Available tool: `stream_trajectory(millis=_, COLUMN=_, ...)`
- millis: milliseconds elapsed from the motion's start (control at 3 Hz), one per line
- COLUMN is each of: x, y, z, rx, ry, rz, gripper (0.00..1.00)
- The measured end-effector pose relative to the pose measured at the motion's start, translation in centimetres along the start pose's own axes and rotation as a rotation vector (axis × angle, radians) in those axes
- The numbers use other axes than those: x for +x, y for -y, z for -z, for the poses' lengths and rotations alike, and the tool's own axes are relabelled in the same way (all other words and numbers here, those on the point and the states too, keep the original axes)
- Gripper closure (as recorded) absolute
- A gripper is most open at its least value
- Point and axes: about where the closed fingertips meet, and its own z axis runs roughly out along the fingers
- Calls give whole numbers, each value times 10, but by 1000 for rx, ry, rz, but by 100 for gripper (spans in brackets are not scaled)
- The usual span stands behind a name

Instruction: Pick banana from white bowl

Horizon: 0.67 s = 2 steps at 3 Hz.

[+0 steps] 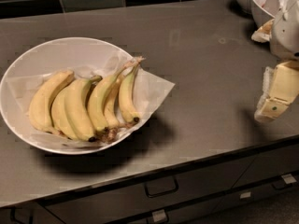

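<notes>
A large, shallow white bowl (28, 64) lined with crinkled white paper sits at the left of the grey counter. Several yellow bananas (84, 104) lie side by side in it, stems pointing up and right. My gripper (275, 97) hangs at the right edge of the view, above the counter's front right part, well to the right of the bowl and apart from it. It holds nothing that I can see.
Two smaller, deeper white bowls (266, 1) stand at the back right corner, close behind the arm. The grey counter (201, 55) has a dark tiled wall behind it. Drawers with handles (161, 188) run below its front edge.
</notes>
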Motion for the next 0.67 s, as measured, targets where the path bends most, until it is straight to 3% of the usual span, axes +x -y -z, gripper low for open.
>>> stream_trajectory(millis=333, x=0, y=0, z=0, rx=0, ry=0, rz=0, gripper=0)
stream_trajectory(millis=667, x=-21, y=-9, z=2, rx=6, ry=50, rz=65, gripper=0)
